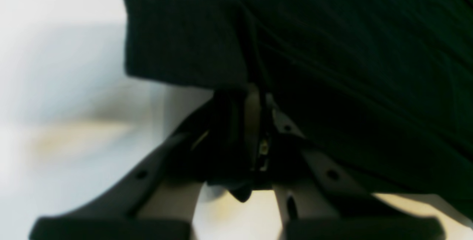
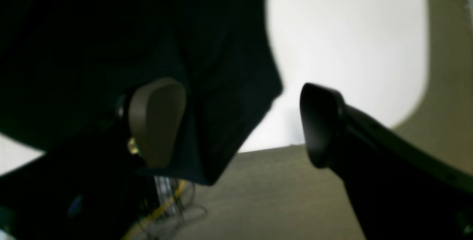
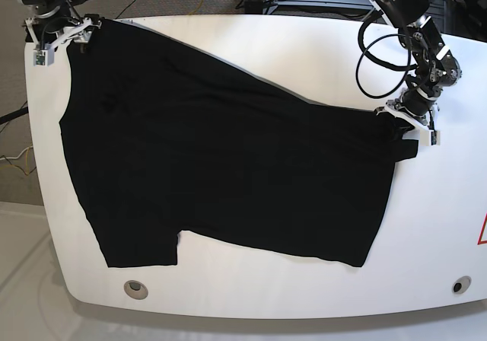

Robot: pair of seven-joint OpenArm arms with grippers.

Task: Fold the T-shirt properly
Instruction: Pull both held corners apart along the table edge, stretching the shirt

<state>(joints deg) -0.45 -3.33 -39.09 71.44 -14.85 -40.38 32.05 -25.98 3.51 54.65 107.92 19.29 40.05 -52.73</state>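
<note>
The black T-shirt [image 3: 228, 166] lies spread over most of the white table [image 3: 304, 44], with a sleeve at the front left. My left gripper [image 3: 409, 130] is at the shirt's right edge. In the left wrist view it [image 1: 260, 121] is shut on a fold of the T-shirt [image 1: 351, 66], with a cloth flap sticking up beside it. My right gripper [image 3: 62, 36] is at the shirt's far left corner. In the right wrist view it [image 2: 238, 125] is open, with the T-shirt [image 2: 92, 47] lying below it and both fingers bare.
The table has a round hole at the front left [image 3: 136, 288] and another at the front right [image 3: 457, 285]. A red mark [image 3: 482, 231] sits at the right edge. Cables [image 3: 380, 52] loop off the left arm. The floor [image 3: 15, 204] lies beyond the table's left edge.
</note>
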